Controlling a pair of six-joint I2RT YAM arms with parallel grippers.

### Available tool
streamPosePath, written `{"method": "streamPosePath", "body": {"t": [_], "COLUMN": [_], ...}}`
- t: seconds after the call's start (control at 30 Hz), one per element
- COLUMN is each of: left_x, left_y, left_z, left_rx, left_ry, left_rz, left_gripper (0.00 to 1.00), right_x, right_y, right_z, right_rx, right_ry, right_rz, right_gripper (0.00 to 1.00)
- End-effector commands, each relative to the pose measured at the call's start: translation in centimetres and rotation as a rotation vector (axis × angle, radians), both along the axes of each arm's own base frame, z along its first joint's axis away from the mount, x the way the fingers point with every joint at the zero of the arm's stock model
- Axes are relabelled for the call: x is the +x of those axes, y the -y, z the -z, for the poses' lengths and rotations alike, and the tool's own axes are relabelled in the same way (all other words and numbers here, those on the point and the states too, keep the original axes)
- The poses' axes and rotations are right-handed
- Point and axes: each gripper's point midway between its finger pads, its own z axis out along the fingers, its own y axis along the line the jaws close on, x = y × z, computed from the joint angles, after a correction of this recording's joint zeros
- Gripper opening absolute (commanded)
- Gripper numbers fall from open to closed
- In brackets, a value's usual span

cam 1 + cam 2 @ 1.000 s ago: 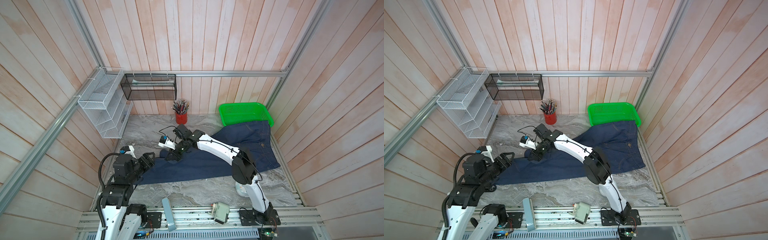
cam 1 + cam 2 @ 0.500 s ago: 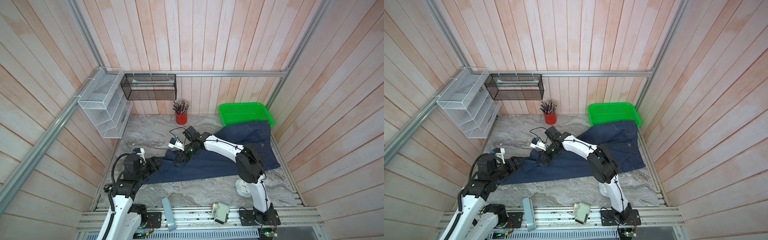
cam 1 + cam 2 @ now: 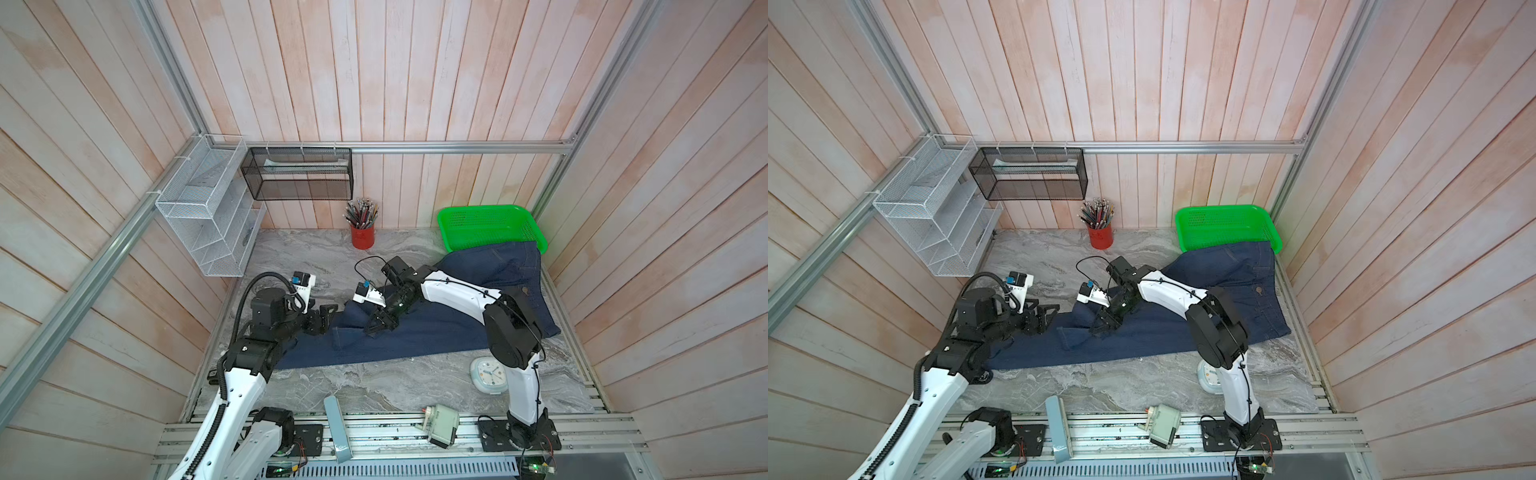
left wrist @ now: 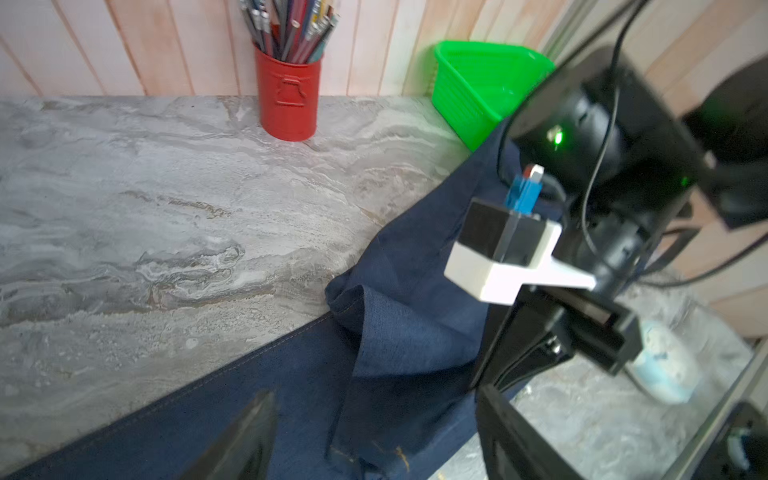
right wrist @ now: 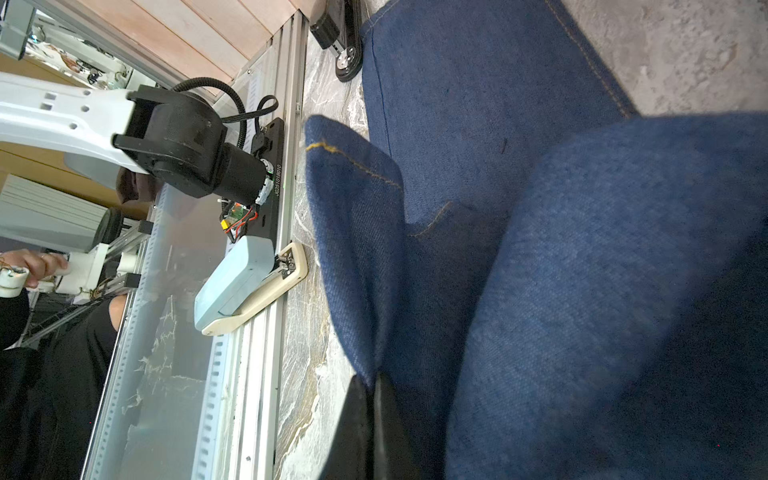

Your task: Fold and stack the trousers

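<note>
The right claw (image 3: 371,329), clamped on one trouser leg (image 3: 352,321), has drawn it further across the trousers (image 3: 436,336) — spread on the desk (image 3: 374,386), waist by the green basket (image 3: 486,226); the left claw (image 3: 327,318), wide, has followed. Lay that leg flat, edges aligned, before releasing.

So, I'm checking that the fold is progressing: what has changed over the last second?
The right gripper, shut on the trousers at a leg hem, has dragged it rightward and frontward in both top views. The left gripper, open, has moved right along the lower leg. The waist end, green basket, red pencil cup and clock stayed put.
</note>
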Motion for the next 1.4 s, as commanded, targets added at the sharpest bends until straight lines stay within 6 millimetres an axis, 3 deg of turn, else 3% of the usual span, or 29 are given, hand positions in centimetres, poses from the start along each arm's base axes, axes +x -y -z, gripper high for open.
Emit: {"method": "streamPosePath", "body": {"t": [0.0, 0.23, 0.67, 0.83, 0.9, 0.97, 1.0, 1.07, 1.13, 1.23, 1.3, 1.33, 1.37], "left_x": [-1.4, -2.9, -3.0, -3.2, -3.3, -3.5, -3.5, -3.5, -3.4, -3.4, -2.8, -2.2, -1.6], "left_y": [1.7, 4.3, 5.2, 5.8, 6.1, 6.3, 6.4, 6.4, 6.3, 6.1, 5.4, 4.9, 4.2], "left_z": [1.2, 2.0, 5.1, 4.7, 4.6, 4.8, 4.9, 4.9, 4.9, 4.7, 3.9, 3.1, 2.2], "left_rx": [0.112, 0.129, 0.197, 0.193, 0.183, 0.176, 0.175, 0.184, 0.199, 0.214, 0.239, 0.255, 0.269], "left_ry": [0.058, 0.086, 0.029, 0.059, 0.061, 0.047, 0.042, 0.044, 0.051, 0.06, 0.085, 0.102, 0.124], "left_rz": [0.198, 0.356, 0.429, 0.462, 0.479, 0.492, 0.497, 0.499, 0.495, 0.483, 0.425, 0.382, 0.328], "left_gripper": [0.79, 0.81, 0.78, 0.74, 0.68, 0.55, 0.46, 0.19, 0.0, 0.0, 0.0, 0.0, 0.0], "right_x": [0.0, 0.2, -0.1, -0.3, -0.4, -0.3, -0.3, -0.3, -0.3, 0.0, 0.7, 1.2, 2.0], "right_y": [0.9, 1.2, 1.8, 2.0, 2.0, 2.0, 2.1, 2.0, 2.0, 1.9, 1.9, 2.0, 2.3], "right_z": [-1.3, -1.7, -3.2, -3.5, -3.6, -3.7, -3.7, -3.8, -3.8, -4.0, -4.4, -4.7, -5.3], "right_rx": [0.018, 0.017, 0.029, 0.033, 0.034, 0.036, 0.036, 0.039, 0.04, 0.044, 0.049, 0.059, 0.072], "right_ry": [0.049, 0.069, 0.119, 0.124, 0.124, 0.128, 0.128, 0.13, 0.125, 0.129, 0.138, 0.145, 0.151], "right_rz": [-0.009, -0.006, -0.006, -0.008, -0.009, -0.008, -0.007, -0.008, -0.008, 0.002, 0.038, 0.064, 0.104], "right_gripper": [0.0, 0.0, 0.0, 0.0, 0.0, 0.0, 0.0, 0.0, 0.0, 0.0, 0.33, 0.55, 0.68]}}
